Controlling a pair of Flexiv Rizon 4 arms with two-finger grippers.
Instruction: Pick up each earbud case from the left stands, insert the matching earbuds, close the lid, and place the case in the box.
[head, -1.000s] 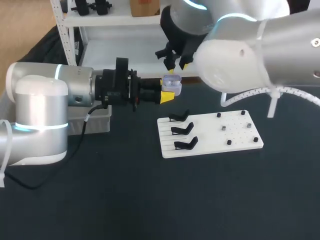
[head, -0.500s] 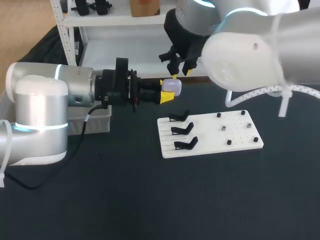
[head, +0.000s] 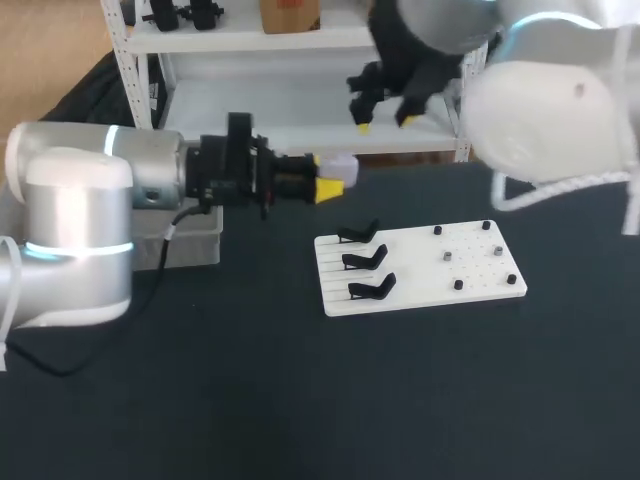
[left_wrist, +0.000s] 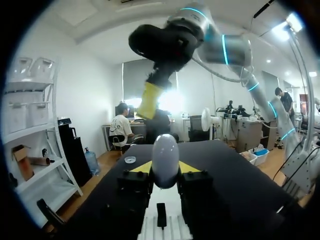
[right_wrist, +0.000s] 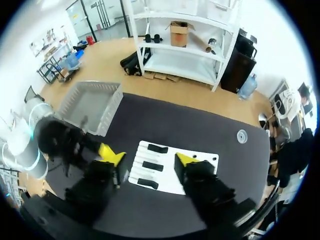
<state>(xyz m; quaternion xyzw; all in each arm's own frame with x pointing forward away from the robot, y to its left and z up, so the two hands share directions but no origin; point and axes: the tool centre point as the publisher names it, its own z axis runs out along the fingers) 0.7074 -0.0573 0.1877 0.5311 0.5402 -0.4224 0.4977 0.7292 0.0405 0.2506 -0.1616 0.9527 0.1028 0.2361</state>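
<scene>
Left claw (head: 335, 180): clamped on the earbud case (head: 343, 166), one yellow tip pressed to each flank; stretched out level from the left side, above the far edge of the desk (head: 300, 400), near its middle.

Earbud case: pale and rounded, carried in the air at the end of the left arm, clear of the desk; seen from the left wrist as a smooth upright oval between the two fingers, with the lid seam too faint to make out.

Right claw (head: 385, 122): spread wide and holding nothing; raised high over the far part of the desk, above and to the right of the case, well apart from it, fingers pointing down.

White board (head: 420, 285): flat on the desk, right of centre and nearer the far edge than the near one; directly below the right claw in the right wrist view.

Stands (head: 365, 258): three, black, in a column along the board's left end, all bare.

Small pegs (head: 458, 285): scattered over the board's right half; too small to tell what they are.

Grey box (head: 195, 240): at the desk's far left corner, partly hidden behind the left arm; inside not clear enough to read.
</scene>
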